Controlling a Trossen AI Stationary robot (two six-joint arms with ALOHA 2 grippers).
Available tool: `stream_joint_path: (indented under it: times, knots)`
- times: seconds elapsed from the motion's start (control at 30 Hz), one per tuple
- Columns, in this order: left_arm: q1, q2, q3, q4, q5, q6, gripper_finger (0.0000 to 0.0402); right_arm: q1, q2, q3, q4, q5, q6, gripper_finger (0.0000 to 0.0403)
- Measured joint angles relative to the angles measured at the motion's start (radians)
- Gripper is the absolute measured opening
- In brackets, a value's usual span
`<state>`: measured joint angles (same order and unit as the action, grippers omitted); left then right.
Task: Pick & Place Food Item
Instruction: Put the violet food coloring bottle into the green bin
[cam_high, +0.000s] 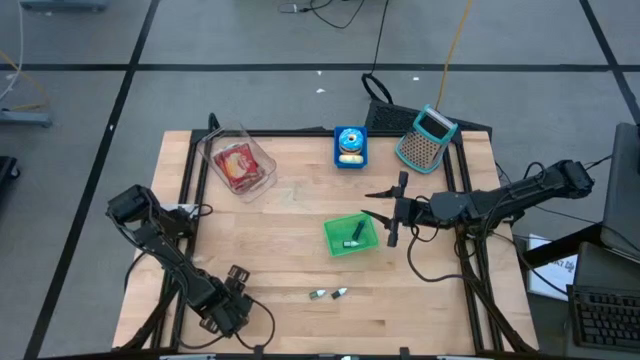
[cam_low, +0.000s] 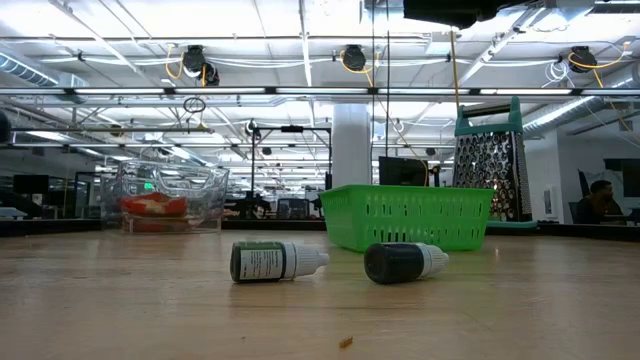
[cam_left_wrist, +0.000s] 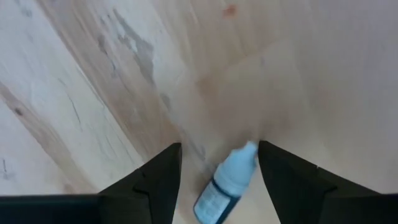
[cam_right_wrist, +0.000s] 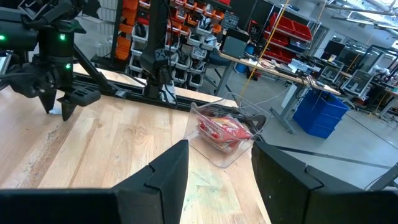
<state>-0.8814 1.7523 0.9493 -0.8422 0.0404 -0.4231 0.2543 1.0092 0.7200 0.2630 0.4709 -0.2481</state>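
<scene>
small dropper bottle (cam_left_wrist: 227, 186) lies on its side on the bare wood between the fingers of the left claw (cam_left_wrist: 217, 149), which stands open astride it with nothing gripped, close to the counter's (cam_high: 290, 260) front left corner, the front edge being the one by the low camera. a clear tub of red food (cam_high: 238, 165) sits near the back left corner. further right along that front edge lie two more bottles, one green-labelled (cam_low: 275, 261) and one dark (cam_low: 400, 262), just beside each other, caps pointing right in the low view. behind them, about mid-counter, sits the green basket (cam_high: 335, 228) with another bottle (cam_high: 353, 238) already inside. the right claw (cam_right_wrist: 219, 146) hovers open and empty just beside the basket's right edge. judging by looks, the bottle is light, stiff plastic, smooth and round, so it will likely roll or squirt out if pinched on the tapered cap. the safer hold is across the middle of the labelled body, fingers square to its length and low to the wood. nothing fragile, so a firm squeeze should do no harm.
</scene>
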Motion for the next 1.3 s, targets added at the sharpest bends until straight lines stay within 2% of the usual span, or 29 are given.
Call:
stream_joint_path:
  times: [0.2,0.43,0.67,0.9,1.3]
  knots:
    - [-0.002,0.001,0.000,-0.061,0.049,0.028,0.0218,0.000,0.000,0.000,0.000,0.000,0.000,0.0164]
    - [-0.002,0.001,0.000,-0.066,0.045,0.090,0.0215,0.000,0.000,0.000,0.000,0.000,0.000,0.0164]
    - [0.018,0.001,-0.003,-0.061,0.042,0.092,0.0154,0.000,0.000,0.000,0.000,0.000,0.000,0.0164]
    - [0.045,0.002,-0.006,0.018,0.000,0.055,0.0098,0.000,0.000,0.000,0.000,0.000,0.000,0.0164]
    - [0.192,0.001,0.002,0.094,-0.011,0.045,0.0086,0.000,0.000,0.000,0.001,0.000,0.000,0.0164]
